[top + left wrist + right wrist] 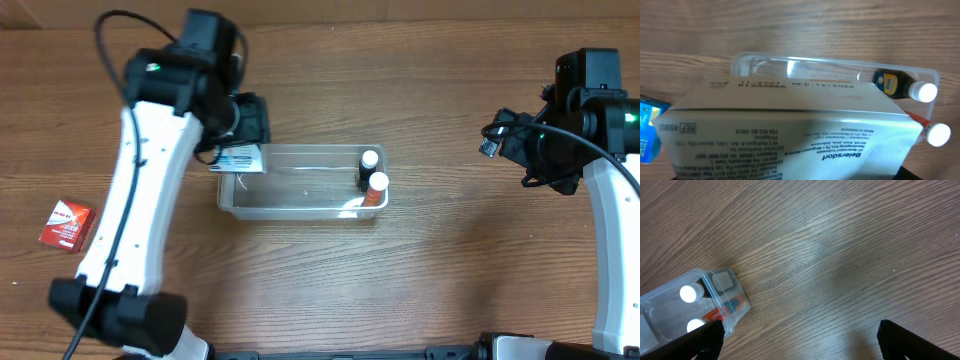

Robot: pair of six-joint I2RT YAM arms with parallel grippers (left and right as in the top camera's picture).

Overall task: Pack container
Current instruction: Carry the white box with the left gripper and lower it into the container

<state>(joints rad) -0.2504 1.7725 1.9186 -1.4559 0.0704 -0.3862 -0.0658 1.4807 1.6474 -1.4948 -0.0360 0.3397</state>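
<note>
left gripper [245, 148] clamps a white box [790, 130] over the container [290, 212], two bottles [376, 185] at its other end; right gripper [800, 342] spread apart.

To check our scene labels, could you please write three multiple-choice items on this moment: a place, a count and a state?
1. Where is the red box? A) on the table, left of the container B) inside it C) at the table's right edge
2. How many white-capped bottles stand in the container? A) one B) two C) four
3. The left gripper is: A) open and empty B) out of view C) shut on the white box
Answers: 1 A, it lies on bare wood at far left; 2 B, two caps show at the container's right end; 3 C, the box is held above the container's left end.
</note>
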